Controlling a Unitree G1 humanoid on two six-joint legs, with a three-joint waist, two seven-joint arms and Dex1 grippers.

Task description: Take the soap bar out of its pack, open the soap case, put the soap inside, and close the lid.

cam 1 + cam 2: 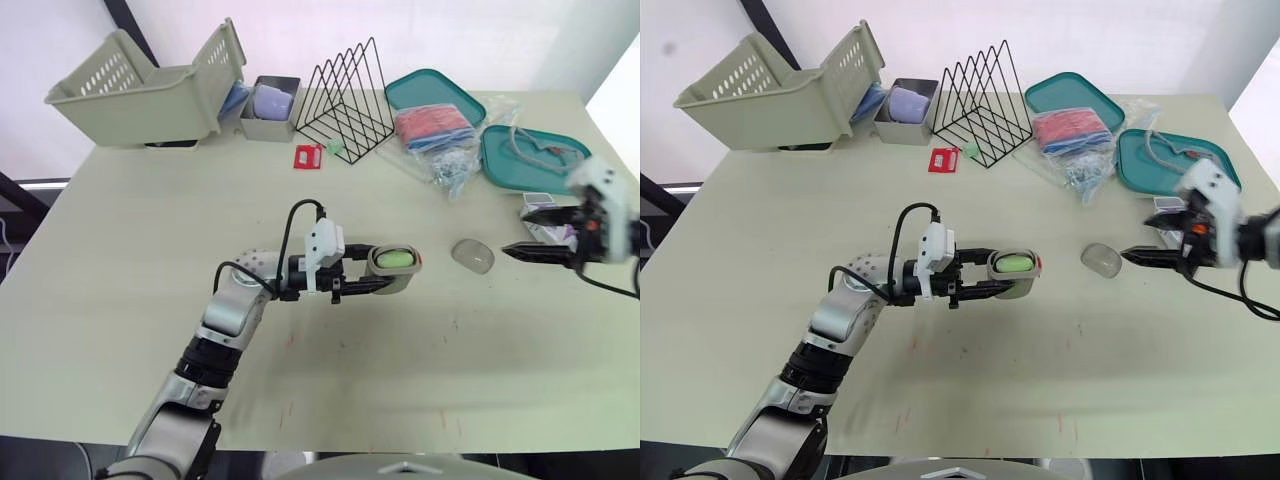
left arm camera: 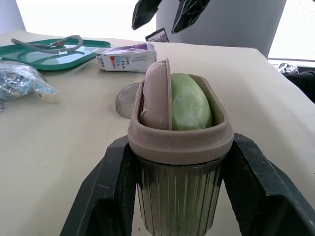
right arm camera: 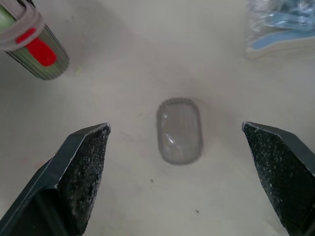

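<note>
Left wrist view: left jaws clamped on ribbed soap case (image 2: 179,196), green soap bar (image 2: 189,103) seated inside. Beyond, clear lid (image 3: 179,130) lies loose on the worktop (image 1: 150,220), right jaws spread apart, aimed at it. Lid likely light, stiff, slick; grip across its long sides.

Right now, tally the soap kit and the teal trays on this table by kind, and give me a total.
soap bar: 1
case base: 1
clear lid: 1
soap pack: 1
teal trays: 2
Total: 6
</note>
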